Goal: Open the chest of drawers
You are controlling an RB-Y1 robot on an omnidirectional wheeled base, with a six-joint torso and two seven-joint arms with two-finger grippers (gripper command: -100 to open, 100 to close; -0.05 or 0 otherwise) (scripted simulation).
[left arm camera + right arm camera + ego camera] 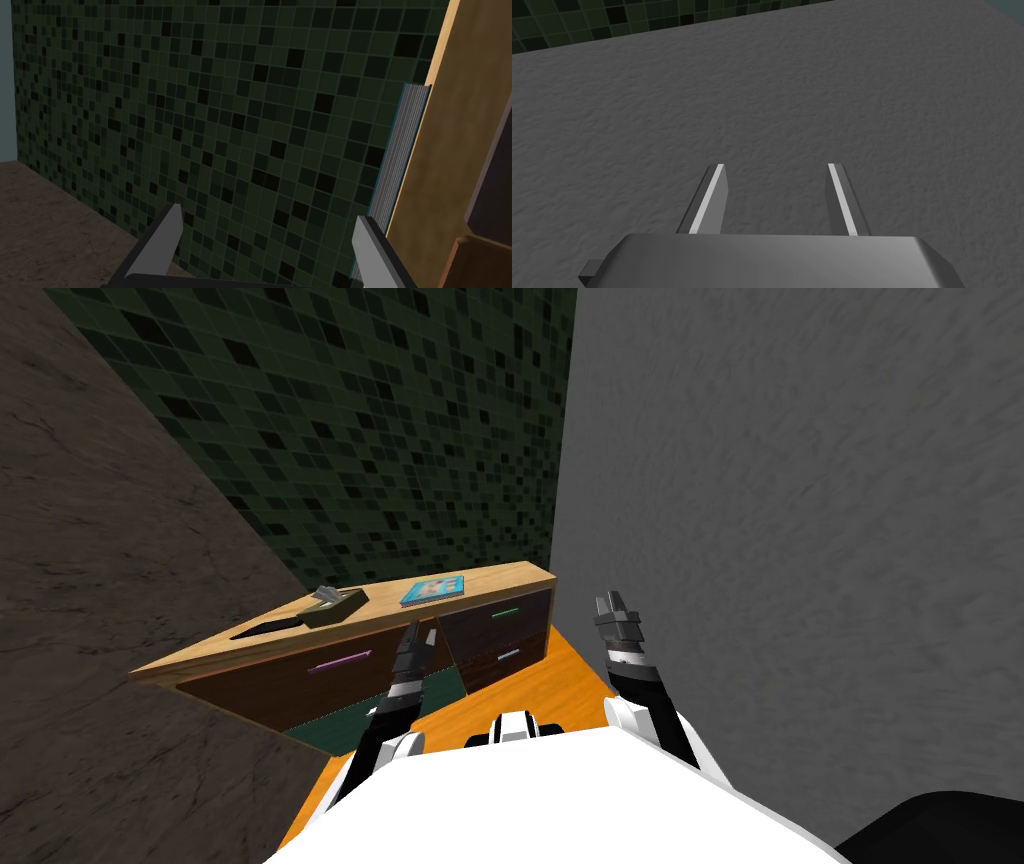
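The chest of drawers is seen at about 11 o'clock from the robot, against the green tiled wall, with a pale wooden top and dark fronts, one of them teal. A blue book and a small box lie on the top. All drawer fronts appear flush, so nothing is judged to be opened yet, and the reach toward a handle is taken to be the step in hand. The left gripper is held in front of the chest between its two columns. From it the purple handle lies at about 8 o'clock, the green handle at about 2 o'clock and the pale blue handle at about 4 o'clock. In its wrist view the left gripper is spread wide and empty. It is aimed over the top at the tiles, with the book just beside one finger. The right gripper is raised at about 1 o'clock, facing the grey wall. In its own view the right gripper is parted and grips nothing. For the next move, the left gripper would probably need to be lowered and tipped toward a drawer front. A handle would then be straddled, clamped and drawn straight back toward 6 o'clock.
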